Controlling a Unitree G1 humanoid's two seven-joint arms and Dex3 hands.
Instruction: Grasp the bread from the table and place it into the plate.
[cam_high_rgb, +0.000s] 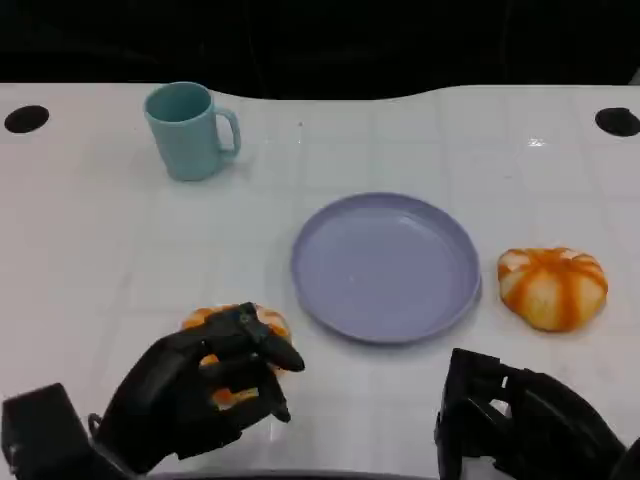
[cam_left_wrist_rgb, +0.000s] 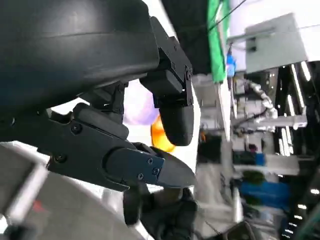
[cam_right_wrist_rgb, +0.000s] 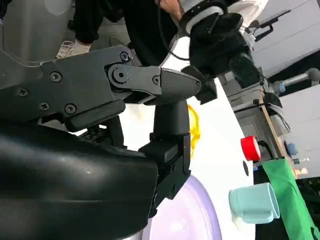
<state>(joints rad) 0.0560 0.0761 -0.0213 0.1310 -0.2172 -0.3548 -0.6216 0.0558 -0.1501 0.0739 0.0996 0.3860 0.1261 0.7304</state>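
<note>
Two orange-and-white breads lie on the white table (cam_high_rgb: 120, 250). One bread (cam_high_rgb: 228, 328) is at the front left, partly covered by my left hand (cam_high_rgb: 200, 395), whose slightly open fingers reach over it. This bread (cam_right_wrist_rgb: 194, 122) also shows in the right wrist view. The other bread (cam_high_rgb: 552, 288) (cam_left_wrist_rgb: 160, 134) lies right of the lavender plate (cam_high_rgb: 385, 265), which holds nothing. My right hand (cam_high_rgb: 520, 425) hovers at the front right, short of that bread, its fingers (cam_right_wrist_rgb: 170, 125) closed and holding nothing.
A teal mug (cam_high_rgb: 190, 130) (cam_right_wrist_rgb: 252, 202) stands at the back left. Black round marks (cam_high_rgb: 26, 118) sit near both far corners. A red button (cam_right_wrist_rgb: 250, 147) lies beyond the table, and a person's shoe (cam_right_wrist_rgb: 65, 47) shows well away from it.
</note>
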